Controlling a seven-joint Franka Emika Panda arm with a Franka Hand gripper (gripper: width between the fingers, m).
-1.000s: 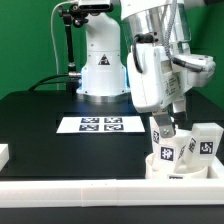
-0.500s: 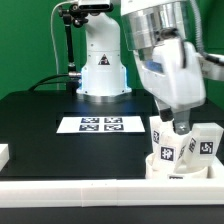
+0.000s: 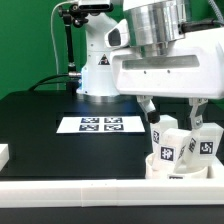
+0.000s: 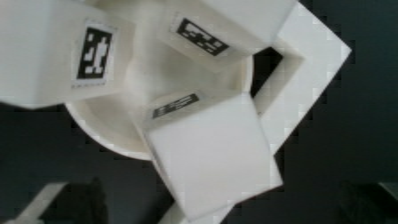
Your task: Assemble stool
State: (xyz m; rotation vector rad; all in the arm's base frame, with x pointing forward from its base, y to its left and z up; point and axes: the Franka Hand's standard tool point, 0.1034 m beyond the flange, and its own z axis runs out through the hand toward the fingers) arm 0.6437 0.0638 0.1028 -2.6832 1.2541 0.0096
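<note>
The round white seat disc (image 3: 171, 172) lies at the front of the exterior view's right. Several short white legs with black-and-white tags stand on it: one on the exterior view's left (image 3: 163, 137), one in the middle (image 3: 185, 150) and one on the exterior view's right (image 3: 207, 140). My gripper (image 3: 172, 110) hangs just above them, open, with one finger (image 3: 149, 104) on each side of the top of the middle leg and apart from it. In the wrist view a large leg (image 4: 214, 150) fills the middle over the seat's rim (image 4: 107, 128).
The marker board (image 3: 100, 124) lies flat in the middle of the black table. A long white border rail (image 3: 80, 196) runs along the front edge. A small white block (image 3: 3, 153) sits at the exterior view's far left. The arm's base (image 3: 100, 70) stands behind.
The hand has turned about its own axis over the legs and now faces the exterior camera broadside, with its fingers spread wide. The legs and seat have not moved.
</note>
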